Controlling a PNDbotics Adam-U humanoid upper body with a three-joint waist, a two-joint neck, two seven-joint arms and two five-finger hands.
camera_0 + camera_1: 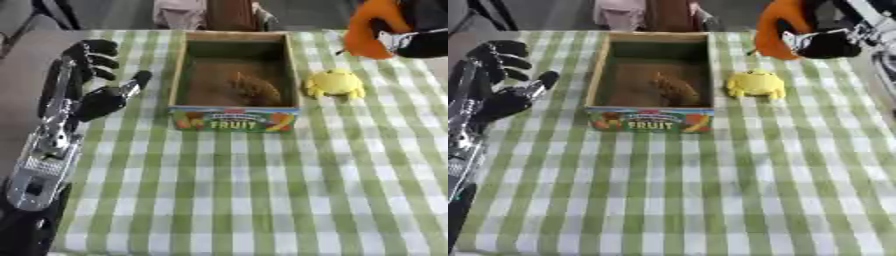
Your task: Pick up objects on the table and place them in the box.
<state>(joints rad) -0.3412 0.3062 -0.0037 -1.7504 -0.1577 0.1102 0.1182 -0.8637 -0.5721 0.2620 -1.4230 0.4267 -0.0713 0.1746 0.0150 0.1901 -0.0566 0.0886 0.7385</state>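
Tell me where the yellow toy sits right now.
The yellow toy lies on the checked tablecloth just right of the fruit box, beside its right wall. It is below the orange object held in the right hand.

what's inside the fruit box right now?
One brownish object lies on the floor of the fruit box, toward its right side; I can't tell what it is. The near wall hides the floor strip just behind it.

The orange object (779,30) is cut off at the top edge; brownish thing (254,89) in the box (234,120), perhaps a toy, is blurred.
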